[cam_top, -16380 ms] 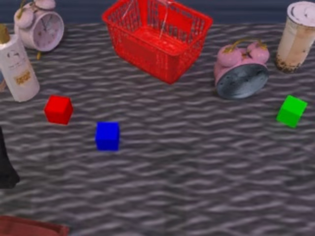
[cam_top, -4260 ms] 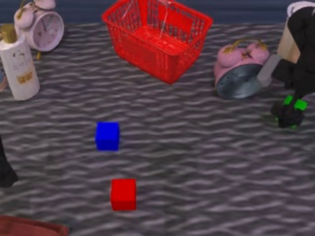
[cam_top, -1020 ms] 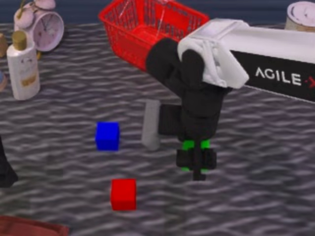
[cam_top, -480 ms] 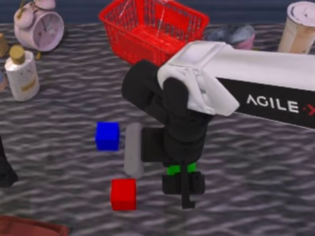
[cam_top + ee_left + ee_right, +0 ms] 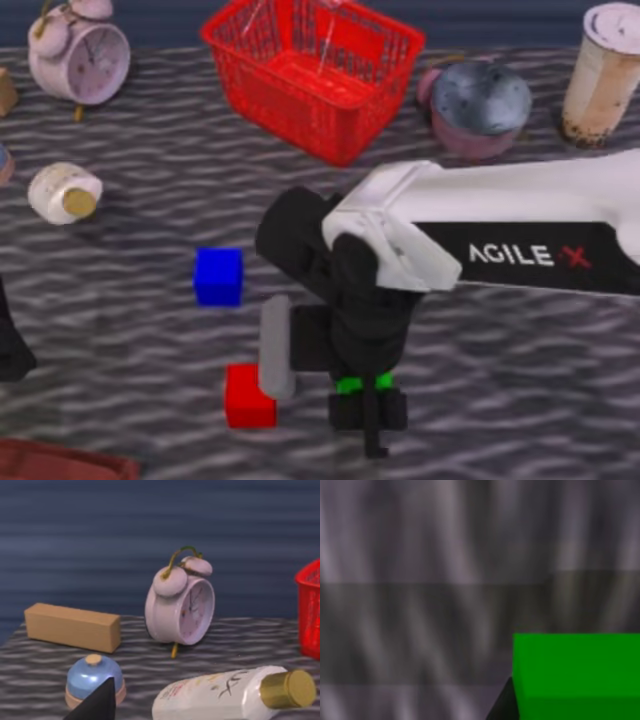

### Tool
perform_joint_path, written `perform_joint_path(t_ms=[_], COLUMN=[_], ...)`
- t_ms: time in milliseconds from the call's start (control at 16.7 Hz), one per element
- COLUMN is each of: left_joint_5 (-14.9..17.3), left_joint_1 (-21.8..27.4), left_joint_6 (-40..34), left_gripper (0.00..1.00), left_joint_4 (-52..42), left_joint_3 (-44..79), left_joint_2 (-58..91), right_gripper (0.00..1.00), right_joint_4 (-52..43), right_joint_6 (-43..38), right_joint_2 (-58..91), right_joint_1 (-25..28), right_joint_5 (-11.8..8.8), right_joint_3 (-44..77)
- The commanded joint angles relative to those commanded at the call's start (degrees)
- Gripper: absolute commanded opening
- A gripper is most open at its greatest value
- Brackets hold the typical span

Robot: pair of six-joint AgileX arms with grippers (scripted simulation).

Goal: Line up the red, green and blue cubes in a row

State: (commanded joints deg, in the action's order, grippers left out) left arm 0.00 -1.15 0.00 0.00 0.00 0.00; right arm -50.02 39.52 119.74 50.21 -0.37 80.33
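Right gripper low over the counter, jaws clamped on the green cube, just right of the red cube. Blue cube apart, farther back and left, not yet in the row. Left gripper parked at the left edge, jaws' state impossible to tell. Roughly halfway: green unreleased, blue untouched.
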Motion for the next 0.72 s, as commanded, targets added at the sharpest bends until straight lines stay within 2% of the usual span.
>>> perform_joint_path(t_ms=[240, 720], left_joint_5=[0.0, 0.0], left_joint_1=[0.0, 0.0], left_joint_6=[0.0, 0.0], left_gripper=[1.0, 1.0], left_joint_4=[0.0, 0.0], left_joint_3=[0.0, 0.0], left_joint_2=[0.0, 0.0], right_gripper=[0.0, 0.6], right_joint_4=[0.4, 0.4], right_joint_6=[0.0, 0.0], right_joint_2=[0.2, 0.2], right_joint_1=[0.0, 0.0], right_joint_5=[0.0, 0.0], right_joint_3=[-0.4, -0.4])
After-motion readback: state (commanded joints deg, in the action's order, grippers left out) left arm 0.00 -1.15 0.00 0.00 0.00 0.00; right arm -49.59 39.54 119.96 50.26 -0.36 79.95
